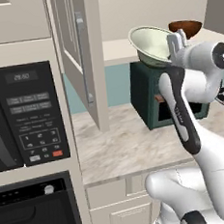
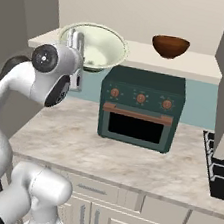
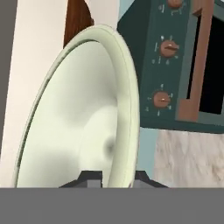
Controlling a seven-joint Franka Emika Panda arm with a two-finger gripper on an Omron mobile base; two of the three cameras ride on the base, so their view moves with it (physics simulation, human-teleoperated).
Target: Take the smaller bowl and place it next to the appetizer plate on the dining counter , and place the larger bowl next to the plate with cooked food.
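Jaws: closed on the near rim of the wide, flared cream to pale-green ceramic-looking bowl (image 3: 78,118), one dark finger tip either side of the wall, as seen in the hand view. The gripper (image 3: 111,177) pinches the rim, apparently because the bowl is too broad to span.

The larger bowl (image 2: 95,46) hangs tilted from the gripper just in front of the pale shelf (image 2: 201,66), mouth turned toward the arm; the tilt is consistent with a lift by one edge.

The small glossy reddish-brown rounded bowl (image 2: 170,46) stands upright farther along the same shelf, well apart from the gripper and untouched.

Below the shelf, a dark green toaster oven (image 2: 140,108) with copper knobs rests on the beige marble-patterned countertop (image 2: 79,145).

Judgement: the larger bowl is being taken first; both placements remain outstanding.
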